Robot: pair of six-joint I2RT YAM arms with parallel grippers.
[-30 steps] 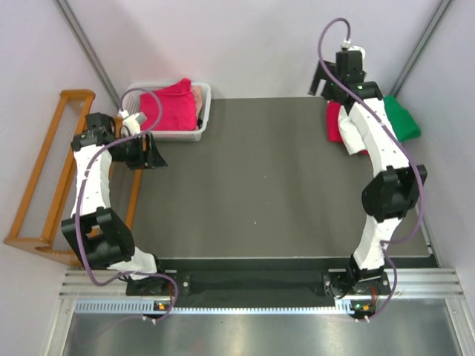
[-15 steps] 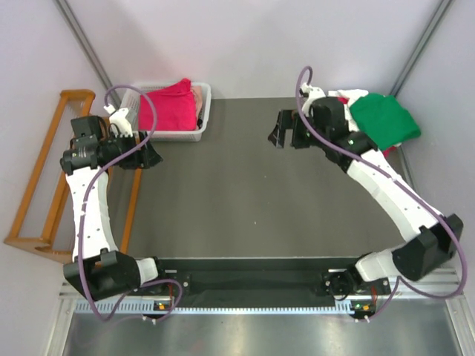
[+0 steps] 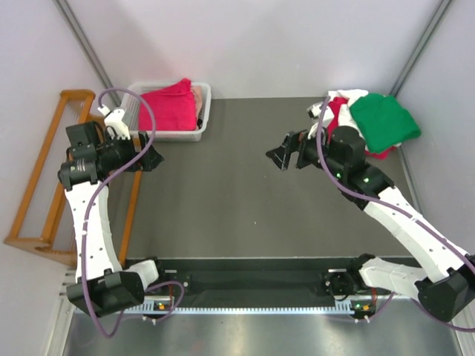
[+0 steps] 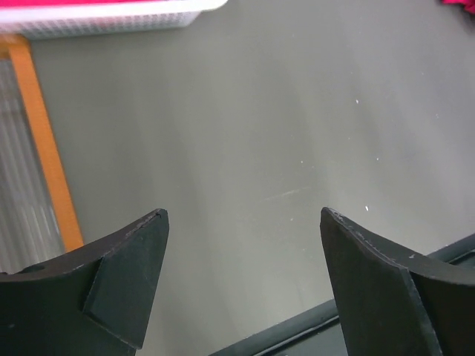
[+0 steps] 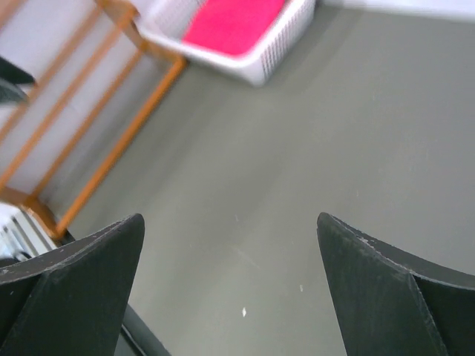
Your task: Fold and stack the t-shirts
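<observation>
Green t-shirt (image 3: 382,119) atop white and red t-shirts (image 3: 343,104), piled at the table's (image 3: 237,200) far right corner, likely the stack so far, though rumpled. Crimson shirt (image 3: 169,107) lying flat in the basket (image 3: 205,113) far left. Left gripper (image 3: 154,159) and right gripper (image 3: 280,154) spread wide over bare tabletop, gripping nothing.

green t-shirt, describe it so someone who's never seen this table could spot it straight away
Look at the dark table and go to its far right corner, where a small heap of shirts lies. The green t-shirt is on top, the only bright green cloth, with a white shirt and a red shirt showing under it.
</observation>
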